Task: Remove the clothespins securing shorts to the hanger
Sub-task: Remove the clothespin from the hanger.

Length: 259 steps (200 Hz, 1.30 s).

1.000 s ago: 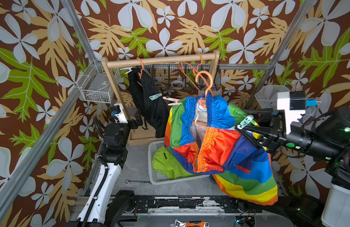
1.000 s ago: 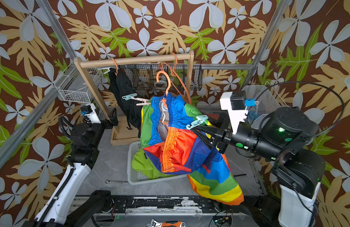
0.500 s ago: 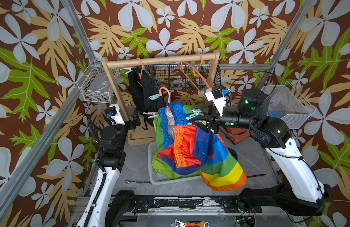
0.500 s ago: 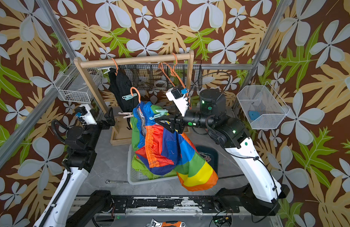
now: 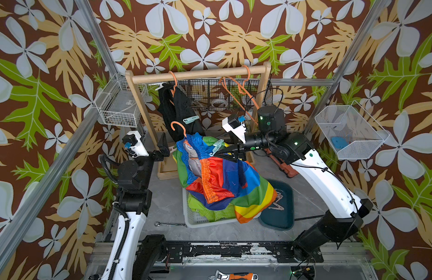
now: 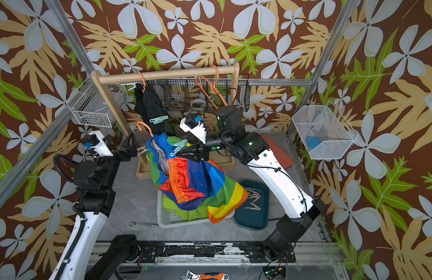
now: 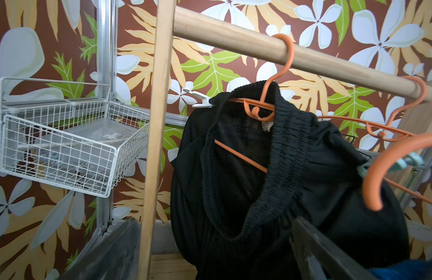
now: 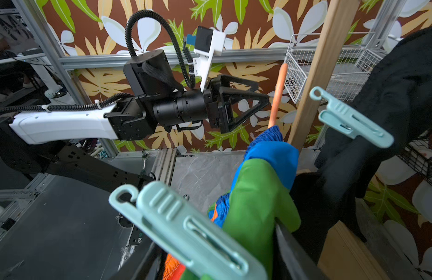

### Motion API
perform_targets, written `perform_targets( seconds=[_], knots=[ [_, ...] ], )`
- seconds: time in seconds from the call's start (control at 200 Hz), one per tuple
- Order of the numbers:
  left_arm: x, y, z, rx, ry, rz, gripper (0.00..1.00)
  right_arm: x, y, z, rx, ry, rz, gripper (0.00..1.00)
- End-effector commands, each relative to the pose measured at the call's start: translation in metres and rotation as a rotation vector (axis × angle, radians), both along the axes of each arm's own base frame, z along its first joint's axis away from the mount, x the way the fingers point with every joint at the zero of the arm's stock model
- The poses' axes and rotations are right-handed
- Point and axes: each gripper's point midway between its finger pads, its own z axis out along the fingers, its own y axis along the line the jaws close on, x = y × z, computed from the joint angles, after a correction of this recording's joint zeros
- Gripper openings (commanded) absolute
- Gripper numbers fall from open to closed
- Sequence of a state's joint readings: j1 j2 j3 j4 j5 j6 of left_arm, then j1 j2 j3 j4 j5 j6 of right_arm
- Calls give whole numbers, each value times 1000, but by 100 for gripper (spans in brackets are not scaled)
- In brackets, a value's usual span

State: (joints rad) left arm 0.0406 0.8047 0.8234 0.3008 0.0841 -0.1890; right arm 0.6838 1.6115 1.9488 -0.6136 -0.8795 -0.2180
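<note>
**Top view.** The right gripper [image 5: 225, 154] is pinching the waistband of the colour-blocked shorts [image 5: 222, 179] over the orange hanger [image 5: 183, 131] and is bringing the load down. A second ago it was hanging high, close to the camera. Now it is drooping over the white basket [image 5: 195, 218] and the lime green shorts [image 5: 202, 213].

A teal clothespin [image 5: 217, 146] is riding at 12 o'clock of that grip. A beige clothespin [image 5: 171, 150] appears to be clipping the hanger's 9 o'clock end. The left gripper [image 5: 164, 150], jaws spread and empty, is waiting just beside that clip, so the clips are probably coming within its reach.

The black shorts [image 5: 178, 109], at 12 o'clock, are carrying a second teal clothespin [image 5: 191, 119]. Loose clothespins [image 5: 278, 201] are lying in the tray [image 5: 278, 218] at 3 o'clock.
</note>
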Motion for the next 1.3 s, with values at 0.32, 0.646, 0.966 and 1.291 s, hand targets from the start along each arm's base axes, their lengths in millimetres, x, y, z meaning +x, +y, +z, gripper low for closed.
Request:
perform_targets(
  seconds=[0.32, 0.646, 0.966, 1.291],
  knots=[
    [-34, -99, 31, 45, -139, -649, 98, 12, 13, 12, 51, -84, 28, 0],
    [-24, -98, 28, 18, -134, -655, 95, 2, 30, -1, 32, -56, 78, 0],
    [-16, -94, 23, 18, -120, -627, 77, -9, 34, 2, 33, -65, 103, 0],
    [-12, -96, 21, 18, -110, -645, 58, -12, 38, 0, 34, -57, 120, 0]
  ],
)
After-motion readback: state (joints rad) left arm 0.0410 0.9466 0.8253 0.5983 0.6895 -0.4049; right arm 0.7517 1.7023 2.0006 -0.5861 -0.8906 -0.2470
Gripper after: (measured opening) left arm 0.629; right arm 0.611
